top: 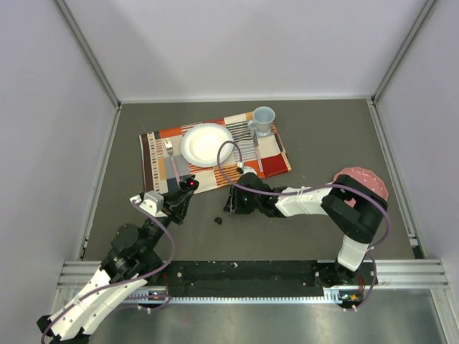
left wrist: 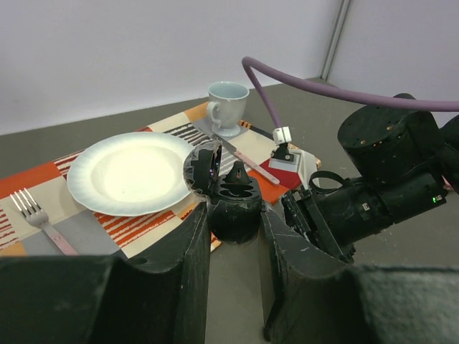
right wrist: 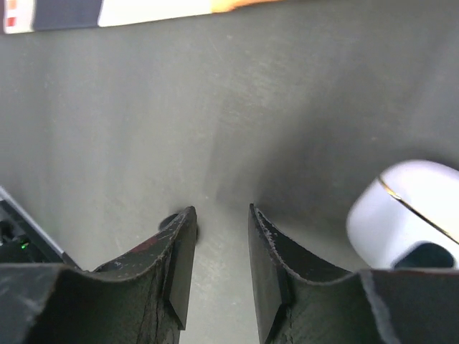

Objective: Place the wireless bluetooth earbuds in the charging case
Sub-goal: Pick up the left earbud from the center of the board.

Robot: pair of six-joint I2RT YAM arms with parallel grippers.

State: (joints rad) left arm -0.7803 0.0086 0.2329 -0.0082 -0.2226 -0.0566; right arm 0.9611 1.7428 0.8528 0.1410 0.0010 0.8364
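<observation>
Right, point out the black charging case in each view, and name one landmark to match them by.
Top external: the black charging case is left of centre, held in the left gripper by the placemat's near edge.
Left wrist: it is in the centre, between the gripper's fingers, with its lid open.
Right wrist: it is not in this view.
Shared landmark: the striped placemat.

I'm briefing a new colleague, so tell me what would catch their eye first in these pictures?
The striped placemat at mid-table stands out first, set with a white plate and a cup. Just in front of it, the left gripper clamps an open black case in its jaws, and the right gripper sits beside it with its jaws apart. A tiny black earbud lies on the table just on the near side of the two grippers.
</observation>
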